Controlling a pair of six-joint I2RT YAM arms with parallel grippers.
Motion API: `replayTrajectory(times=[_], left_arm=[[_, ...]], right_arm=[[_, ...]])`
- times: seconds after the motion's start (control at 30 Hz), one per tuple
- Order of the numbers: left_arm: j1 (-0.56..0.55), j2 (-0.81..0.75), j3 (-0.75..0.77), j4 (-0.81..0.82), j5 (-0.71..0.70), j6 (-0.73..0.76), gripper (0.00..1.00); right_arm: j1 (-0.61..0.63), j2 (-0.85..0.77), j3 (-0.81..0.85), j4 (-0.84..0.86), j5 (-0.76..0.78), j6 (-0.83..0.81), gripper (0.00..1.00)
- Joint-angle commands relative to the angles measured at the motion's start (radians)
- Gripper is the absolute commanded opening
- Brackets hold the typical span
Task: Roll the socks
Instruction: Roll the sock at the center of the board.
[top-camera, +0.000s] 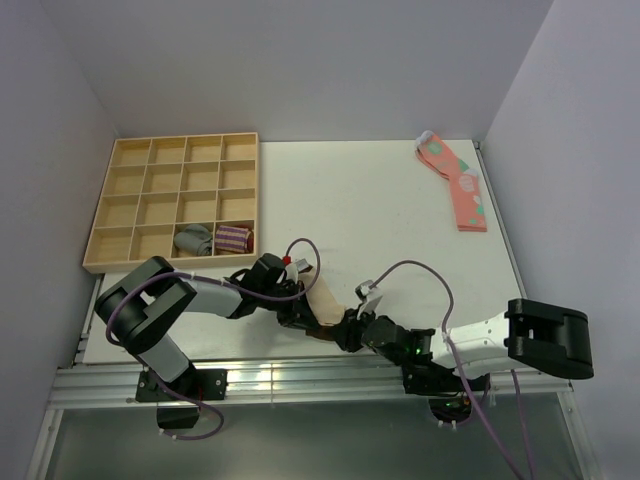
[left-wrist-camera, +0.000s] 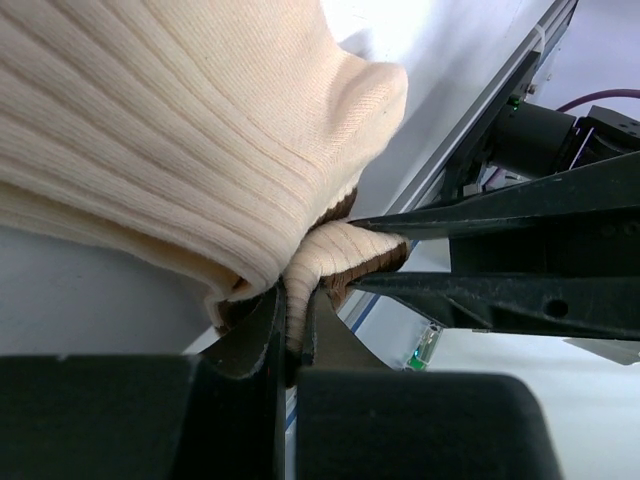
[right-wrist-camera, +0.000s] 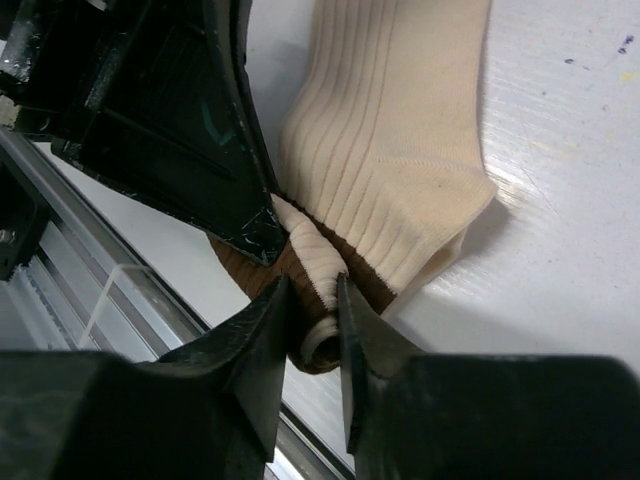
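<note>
The beige socks (top-camera: 322, 303) lie near the table's front edge, between the two arms. Their ribbed cream fabric with a dark brown band fills the left wrist view (left-wrist-camera: 180, 130). My left gripper (left-wrist-camera: 292, 295) is shut on a cream fold of the socks beside the brown band (top-camera: 300, 318). My right gripper (right-wrist-camera: 312, 290) comes from the opposite side (top-camera: 347, 330), its jaws pinching the rolled cream and brown end of the same socks (right-wrist-camera: 400, 150). The right gripper's fingers (left-wrist-camera: 480, 215) reach in from the right in the left wrist view. The two grippers' tips nearly touch.
A wooden compartment tray (top-camera: 135, 205) stands at the back left, holding a grey rolled sock (top-camera: 193, 240) and a purple-striped one (top-camera: 233, 238). Pink socks with green spots (top-camera: 458, 185) lie at the far right. The metal rail (top-camera: 300, 375) runs along the front edge just in front of the grippers.
</note>
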Motion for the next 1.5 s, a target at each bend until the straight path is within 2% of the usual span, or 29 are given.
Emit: replayTrajectory(times=[0.0, 0.1, 0.13, 0.2, 0.33, 0.4, 0.53, 0.6, 0.73, 0.83, 0.97, 1.17, 1.33, 1.47], left_arm=[[0.003, 0.011, -0.008, 0.002, -0.044, 0.011, 0.04], [0.0, -0.027, -0.037, 0.045, -0.066, -0.003, 0.16], [0.0, -0.055, -0.04, 0.045, -0.084, 0.008, 0.24], [-0.006, -0.092, -0.057, 0.052, -0.161, 0.014, 0.33], [-0.018, -0.216, -0.105, 0.095, -0.306, 0.008, 0.4], [-0.033, -0.274, -0.12, 0.091, -0.409, 0.016, 0.4], [-0.076, -0.359, -0.146, 0.106, -0.572, 0.042, 0.41], [-0.133, -0.383, -0.154, 0.117, -0.647, 0.074, 0.41], [-0.236, -0.391, -0.185, 0.147, -0.818, 0.099, 0.41], [-0.3, -0.396, -0.244, 0.239, -0.903, 0.117, 0.42], [-0.365, -0.391, -0.286, 0.307, -0.977, 0.142, 0.42], [-0.455, -0.364, -0.307, 0.402, -1.086, 0.22, 0.42], [-0.514, -0.312, -0.335, 0.546, -1.091, 0.26, 0.43], [-0.529, -0.284, -0.338, 0.548, -1.098, 0.28, 0.42]], right_arm=[[-0.004, -0.019, 0.021, -0.155, 0.054, 0.09, 0.28], [-0.016, -0.018, 0.064, -0.3, 0.03, 0.168, 0.22], [-0.025, -0.019, 0.076, -0.35, 0.013, 0.207, 0.21], [-0.071, -0.024, 0.081, -0.381, -0.061, 0.236, 0.19], [-0.165, -0.032, 0.145, -0.548, -0.173, 0.242, 0.15], [-0.209, -0.042, 0.176, -0.645, -0.225, 0.244, 0.15], [-0.284, -0.052, 0.211, -0.731, -0.346, 0.235, 0.15], [-0.324, -0.02, 0.243, -0.783, -0.409, 0.203, 0.15], [-0.372, 0.078, 0.304, -0.82, -0.513, 0.14, 0.14], [-0.401, 0.149, 0.32, -0.793, -0.599, 0.126, 0.14], [-0.426, 0.232, 0.352, -0.768, -0.704, 0.123, 0.13], [-0.465, 0.286, 0.432, -0.887, -0.754, 0.022, 0.13], [-0.542, 0.306, 0.493, -1.001, -0.768, -0.048, 0.12], [-0.568, 0.312, 0.518, -1.029, -0.785, -0.078, 0.13]])
